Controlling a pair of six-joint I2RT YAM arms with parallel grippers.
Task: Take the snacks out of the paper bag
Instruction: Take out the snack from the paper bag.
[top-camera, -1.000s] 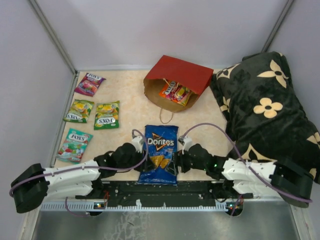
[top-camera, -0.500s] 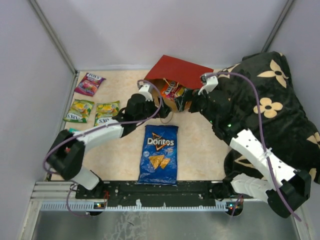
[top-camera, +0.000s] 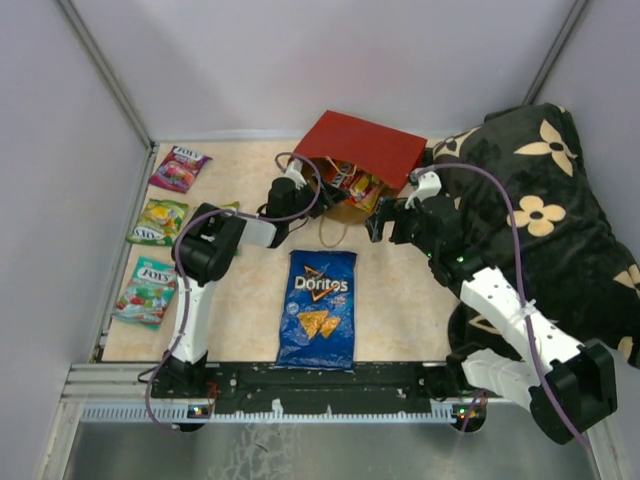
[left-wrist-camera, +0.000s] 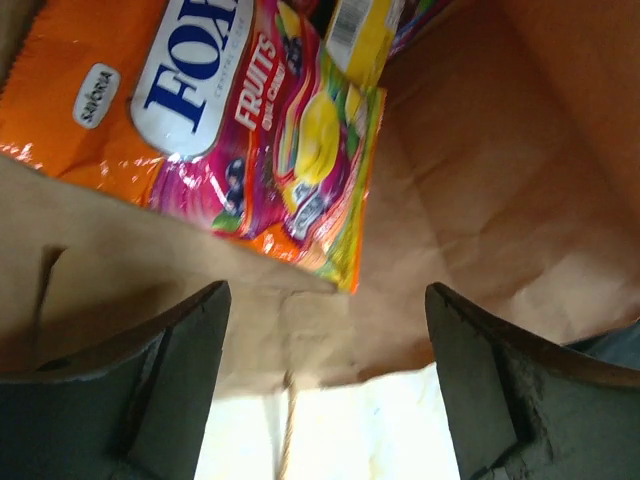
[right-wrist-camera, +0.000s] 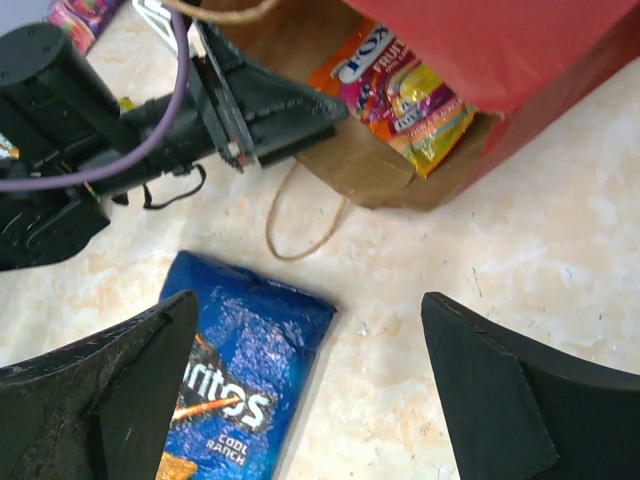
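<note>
The red paper bag (top-camera: 372, 148) lies on its side at the back, its mouth facing me. An orange Fox's packet (top-camera: 352, 183) and a small yellow box (left-wrist-camera: 362, 32) lie inside on the brown kraft lining (left-wrist-camera: 480, 200). My left gripper (top-camera: 303, 196) is open at the bag's mouth, with its fingers (left-wrist-camera: 175, 385) over the lower lip just short of the orange packet (left-wrist-camera: 200, 110). My right gripper (top-camera: 385, 222) is open and empty, above the table right of the mouth. The blue Doritos bag (top-camera: 318, 305) lies flat in the middle, and it also shows in the right wrist view (right-wrist-camera: 240, 370).
A purple packet (top-camera: 178, 167), a green packet (top-camera: 158, 221) and a teal packet (top-camera: 148, 289) lie along the left edge. A black flowered cushion (top-camera: 540, 210) fills the right side, against the bag. A twine handle (right-wrist-camera: 300, 225) lies on the table before the mouth.
Both arms rose from their folded rest at the near edge. My left gripper has reached into the bag's mouth. My right gripper has drawn back a little from the mouth.
</note>
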